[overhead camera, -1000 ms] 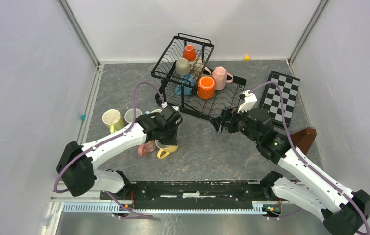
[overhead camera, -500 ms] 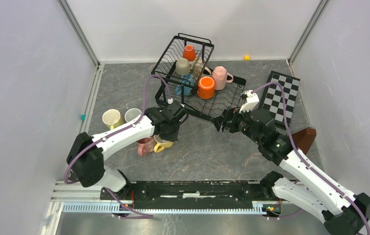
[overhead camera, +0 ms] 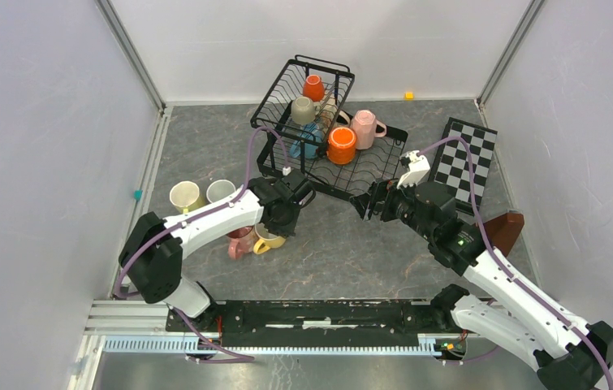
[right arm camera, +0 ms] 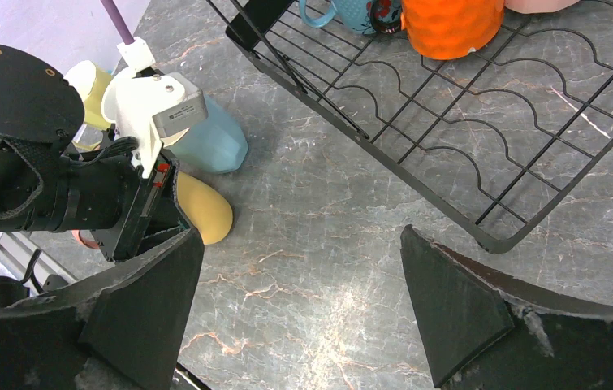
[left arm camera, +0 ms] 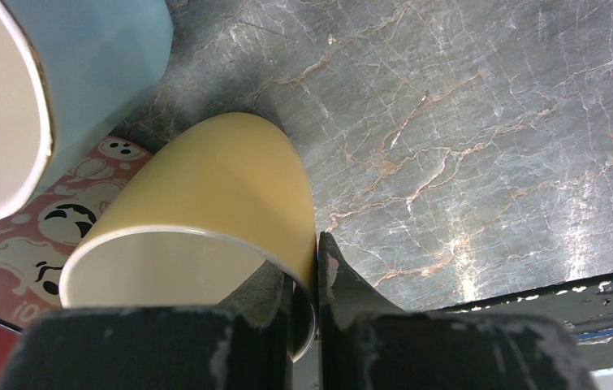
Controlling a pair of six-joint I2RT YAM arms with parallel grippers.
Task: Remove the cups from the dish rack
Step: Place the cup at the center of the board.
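Top external view, from the left: a pale yellow cup (overhead camera: 183, 196) and a cream cup (overhead camera: 220, 190) stand upright on the table (overhead camera: 343, 260), well left of the dish rack (overhead camera: 282, 85). Just right of them sits a pink cup (overhead camera: 240, 242), touching a mustard cup (overhead camera: 270, 238). The left hand (left arm camera: 306, 280) is clamped on the mustard cup's rim, one finger inside the wall and one outside. That cup stands upright with its mouth toward the wrist camera, and a light blue cup (left arm camera: 84, 65) is just beside it. In the rack's upper basket are a small orange cup (overhead camera: 313, 87) and a beige cup (overhead camera: 303, 110). The lower tray holds a blue cup (overhead camera: 307, 145), a large orange cup (overhead camera: 341, 145) and a pale pink cup (overhead camera: 364, 124). The right hand (overhead camera: 365, 201) hangs at the tray's near corner, jaws spread wide and empty. A checkered board (overhead camera: 469, 154) lies at the far right.
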